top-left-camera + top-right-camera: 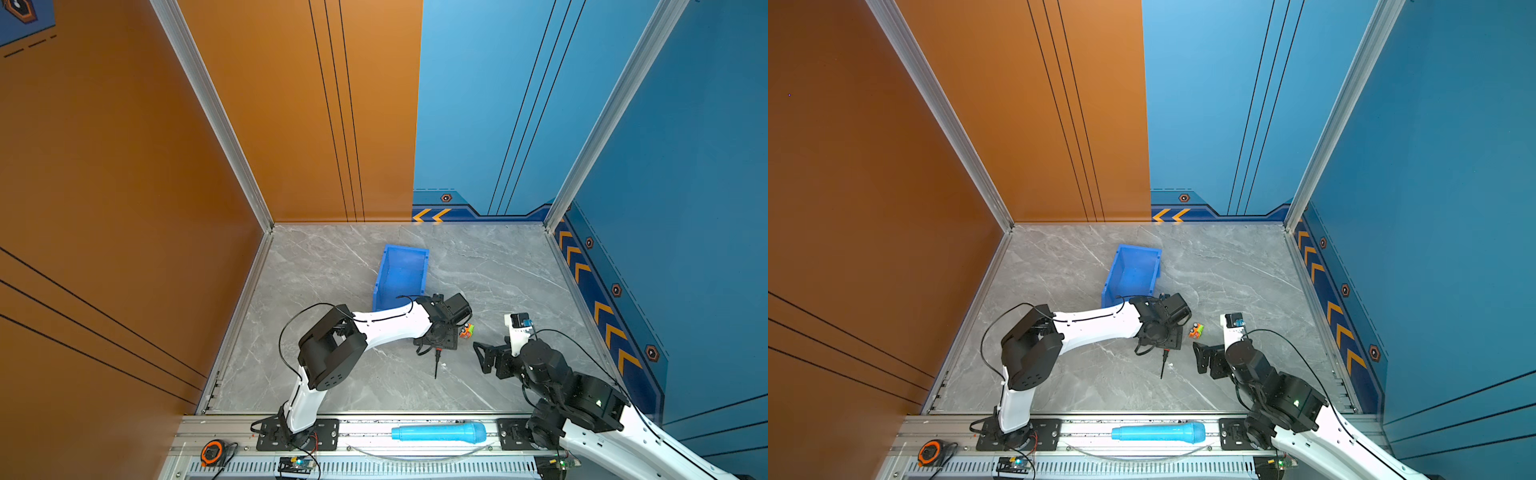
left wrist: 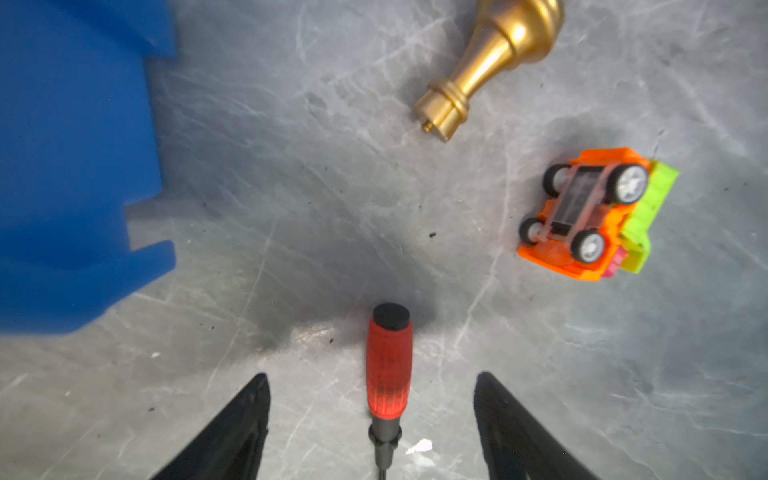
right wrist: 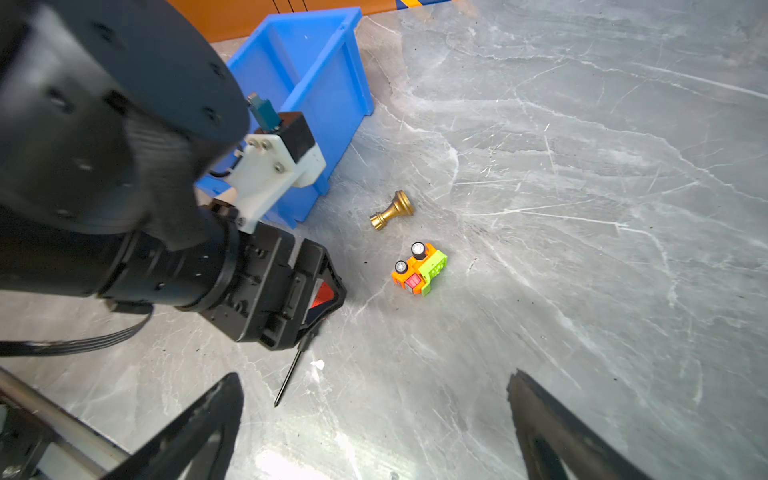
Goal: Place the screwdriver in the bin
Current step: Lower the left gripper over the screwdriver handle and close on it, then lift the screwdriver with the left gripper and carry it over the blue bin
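While the screwdriver [image 2: 388,365] lies flat on the table [image 2: 291,187], its red handle sits squarely between the left fingers [image 2: 241,424], and the coming move turns on that alignment. The tool's long axis runs lengthwise down the gap, so the fingers would close straight across the handle rather than along it. In the left wrist view they stand open with bare table showing on both sides of the handle. They touch nothing and hold nothing yet. In a top view the thin black shaft [image 1: 436,365] pokes out from under the left wrist toward the near rail, with the handle end hidden beneath the arm. The bin [image 1: 405,248] sits just beyond that wrist, toward the back wall, so the carry looks short once the tool is pinched and lifted. The right fingers [image 3: 220,403] are also spread wide and empty, hanging near the shaft tip but off to the side, so the left arm is plainly the nearer one. A gold chess piece [image 2: 490,62] and an overturned toy car [image 2: 590,216] lie apart from the handle, clear of the closing path.
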### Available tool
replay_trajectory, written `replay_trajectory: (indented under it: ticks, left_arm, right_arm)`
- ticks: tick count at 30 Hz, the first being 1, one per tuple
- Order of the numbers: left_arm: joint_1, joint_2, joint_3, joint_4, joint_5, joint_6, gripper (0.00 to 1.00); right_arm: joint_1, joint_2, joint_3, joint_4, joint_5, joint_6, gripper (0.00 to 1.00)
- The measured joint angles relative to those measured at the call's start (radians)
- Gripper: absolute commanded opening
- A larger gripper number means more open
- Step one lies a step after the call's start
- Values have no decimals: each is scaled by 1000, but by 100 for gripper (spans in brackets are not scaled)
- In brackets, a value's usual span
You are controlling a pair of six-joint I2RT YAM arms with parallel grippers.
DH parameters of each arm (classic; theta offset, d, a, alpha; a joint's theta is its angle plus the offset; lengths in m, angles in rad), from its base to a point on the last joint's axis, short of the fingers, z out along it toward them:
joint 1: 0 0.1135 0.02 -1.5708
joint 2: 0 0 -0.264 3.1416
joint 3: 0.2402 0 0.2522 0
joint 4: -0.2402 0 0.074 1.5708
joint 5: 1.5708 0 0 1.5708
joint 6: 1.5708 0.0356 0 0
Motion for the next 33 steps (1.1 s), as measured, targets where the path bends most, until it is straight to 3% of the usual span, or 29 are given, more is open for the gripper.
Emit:
replay_trajectory:
  ticks: [15,23,27,33]
  left_arm:
    - [-1,50,14,-3,-5,-3,40]
    - [-6,52,14,-10,-10,2,6]
    - [-6,52,14,-10,-11,10,0]
    - [-6,-6,-39,-16,-13,25,0]
  right_arm:
    - [42,1,-6,-29,71,56,100]
    - [42,-11,-6,-42,103,75,100]
    - [42,-11,-6,-47,117,74,100]
    - [42,6,-6,-45,127,74,100]
